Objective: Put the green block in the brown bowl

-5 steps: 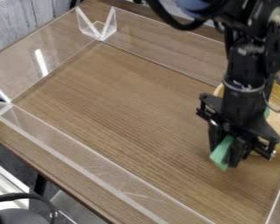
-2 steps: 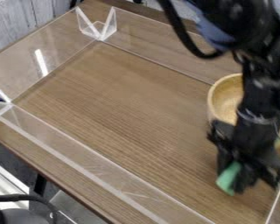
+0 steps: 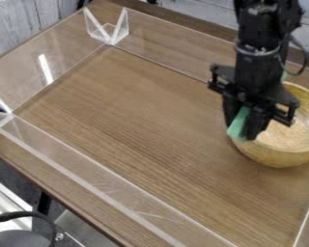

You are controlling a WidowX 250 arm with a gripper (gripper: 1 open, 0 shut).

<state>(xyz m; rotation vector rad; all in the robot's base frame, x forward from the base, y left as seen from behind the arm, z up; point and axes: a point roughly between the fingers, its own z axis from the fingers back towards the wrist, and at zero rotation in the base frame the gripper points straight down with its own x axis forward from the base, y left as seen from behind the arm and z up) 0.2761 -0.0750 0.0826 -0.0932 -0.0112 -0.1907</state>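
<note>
Watching my black gripper [image 3: 254, 122] point straight down, jaws clamped on the long bright green rectangular block [image 3: 243, 123]. The block lies crosswise between the fingers, its near end poking out to the front-left. It sits over the near-left rim of the round light-brown wooden bowl [image 3: 289, 145], clear of the wood-grain table [image 3: 131, 125]. Cannot tell whether the block's tip touches the rim. 1 arm in view.

Crosswise-held green block [image 3: 239, 123] is over the light-brown wooden bowl's [image 3: 281, 154] near rim.
</note>
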